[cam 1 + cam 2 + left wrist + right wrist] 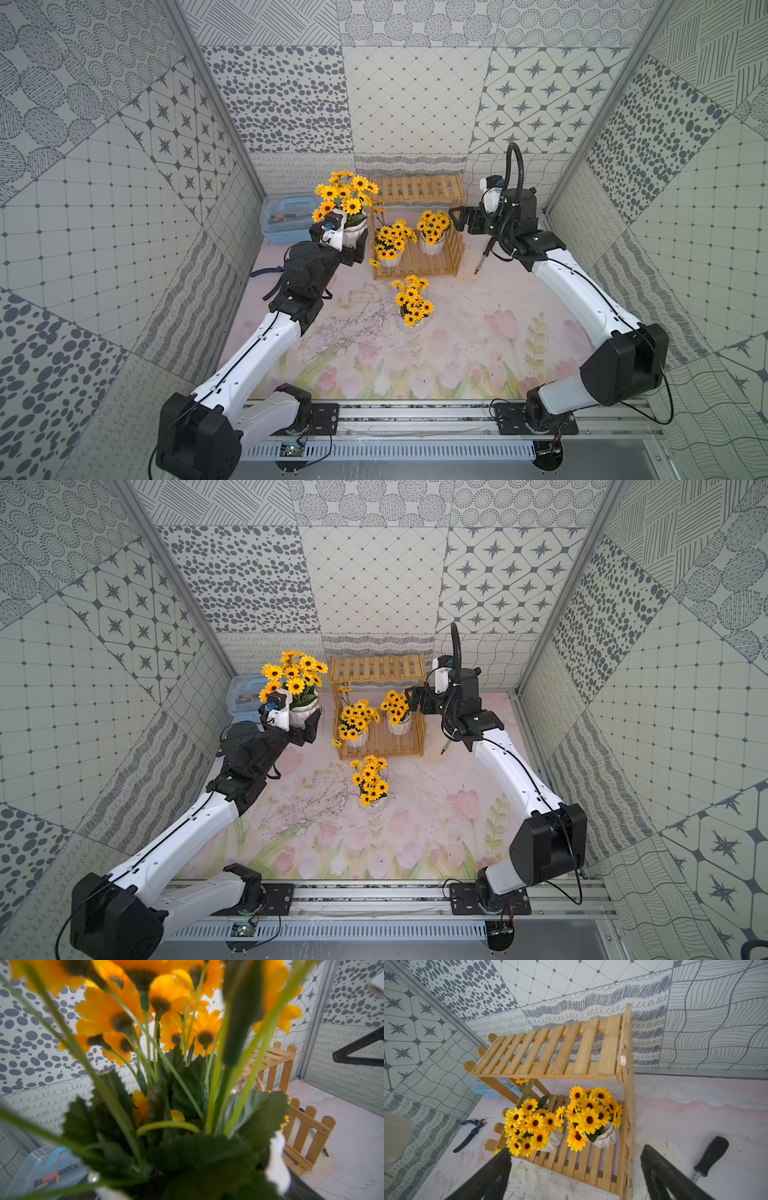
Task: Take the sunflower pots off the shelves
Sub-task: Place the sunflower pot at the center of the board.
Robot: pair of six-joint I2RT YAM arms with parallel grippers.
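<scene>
In both top views the left fingers (363,245) pinch the held pot (355,233), raised just beside the shelves (415,189) on their toolbox (282,220) side. The end pot (432,245) and the middle pot (390,258) stand on the lower shelf. The fourth pot (411,303) stands on the tabletop (478,324) before the shelves.

From the left wrist, blurred blooms crowd everything, with the shelves behind.

From the right wrist, the right fingers (496,1167) are spread wide and empty, facing the lower shelf, with a screwdriver (710,1157) beside the shelves.

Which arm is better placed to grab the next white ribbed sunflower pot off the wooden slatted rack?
Right. The right gripper is open beside the wooden rack, facing its nearer pot; the left gripper holds another pot.
</scene>
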